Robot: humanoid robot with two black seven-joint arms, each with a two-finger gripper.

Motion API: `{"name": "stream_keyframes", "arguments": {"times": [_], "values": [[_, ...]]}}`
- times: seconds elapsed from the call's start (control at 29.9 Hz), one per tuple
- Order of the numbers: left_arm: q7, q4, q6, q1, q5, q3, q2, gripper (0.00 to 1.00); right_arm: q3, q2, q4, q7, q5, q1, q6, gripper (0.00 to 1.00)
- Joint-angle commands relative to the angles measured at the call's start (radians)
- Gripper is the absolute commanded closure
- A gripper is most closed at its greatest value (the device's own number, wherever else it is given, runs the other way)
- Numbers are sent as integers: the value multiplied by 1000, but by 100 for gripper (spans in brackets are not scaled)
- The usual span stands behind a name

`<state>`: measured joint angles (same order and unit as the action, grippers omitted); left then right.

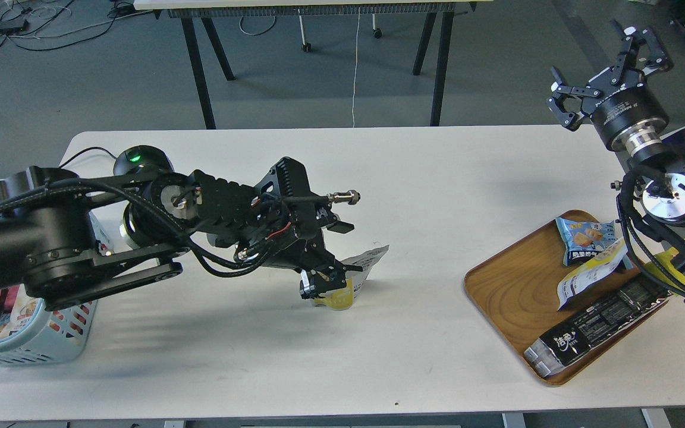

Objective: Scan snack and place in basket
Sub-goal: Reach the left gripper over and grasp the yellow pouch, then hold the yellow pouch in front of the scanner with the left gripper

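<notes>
The snack (359,268), a small stand-up pouch with a yellow lower front and a white printed top, stands on the white table (414,178) near its middle. My left gripper (326,281) is down over the pouch's left side and covers most of its front. Its fingers are dark and I cannot tell them apart. The pale blue slotted basket (27,345) stands at the table's left front, partly behind my left arm, with several packs inside. My right gripper (601,70) is open and empty, high above the table's far right corner.
A black scanner (139,158) with a green light stands at the back left, mostly hidden by my left arm. A wooden tray (509,291) at the right holds a blue pack, a white-and-yellow pouch and a long black pack. A bright yellow packet (669,258) lies beside it.
</notes>
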<state>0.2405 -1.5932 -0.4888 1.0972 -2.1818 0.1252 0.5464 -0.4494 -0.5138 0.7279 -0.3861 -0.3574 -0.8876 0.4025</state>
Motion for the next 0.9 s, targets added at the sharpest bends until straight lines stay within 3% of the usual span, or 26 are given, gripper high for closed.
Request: {"name": "stream_keyframes", "arguments": {"times": [0.0,0.07,0.27,0.33,0.47,0.73,0.87], "values": [[6,1,0,1,0,-4,0,51,-23,0,-4,1,0,-2,1,1],[3,2,0,1,0,-10,0,57,-29,0,-2,1,0,-2,1,1],[0,1,0,-16,0,-10,-2,61,-28,-5,-2,1,2,-5,6,1],[0,1,0,-17,0,-12,0,69,-28,-8,-2,1,2,-5,6,1],[0,1,0,-16,0,-10,1,95,-28,-9,-2,1,2,-7,3,1],[8,-14,0,-16,0,-3,24,99,-28,-9,-4,1,2,-10,1,1],[16,-62,0,-16,0,8,96,100,-28,-12,-5,1,2,-24,1,1]]}}
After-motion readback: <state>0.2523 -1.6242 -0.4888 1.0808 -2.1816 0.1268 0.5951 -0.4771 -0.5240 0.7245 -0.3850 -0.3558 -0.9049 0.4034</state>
